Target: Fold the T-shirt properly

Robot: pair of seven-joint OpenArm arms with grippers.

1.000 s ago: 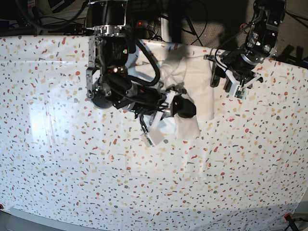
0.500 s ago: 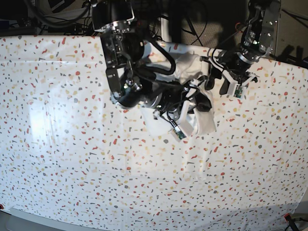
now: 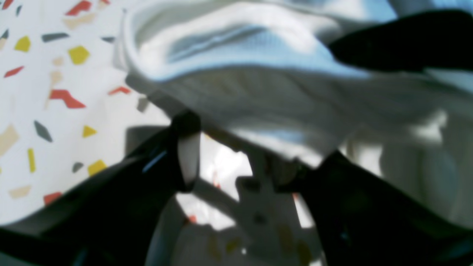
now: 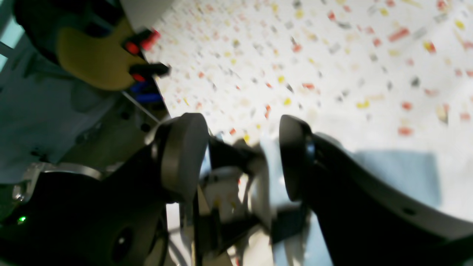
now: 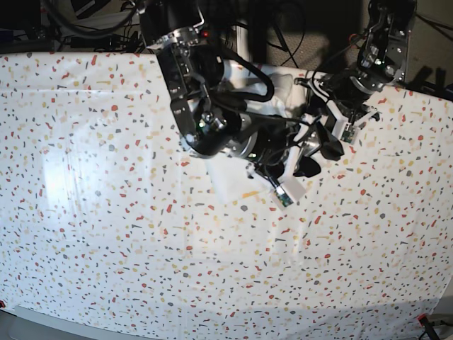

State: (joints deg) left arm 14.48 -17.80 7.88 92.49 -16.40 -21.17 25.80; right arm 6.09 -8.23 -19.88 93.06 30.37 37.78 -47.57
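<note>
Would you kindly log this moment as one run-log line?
T-shirt: bunched at far table edge | right gripper: open, empty | left gripper: open beside shirt | fold: unfinished

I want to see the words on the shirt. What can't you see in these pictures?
- White cotton T-shirt: in the base view the black robot arms cover most of it; no print shows.
- Same shirt in the left wrist view: blurred folds, cut off by the top edge.
- Right gripper: jaws apart, nothing between them, picture smeared.
- Left gripper: open at the shirt's edge; contact unclear.
</note>
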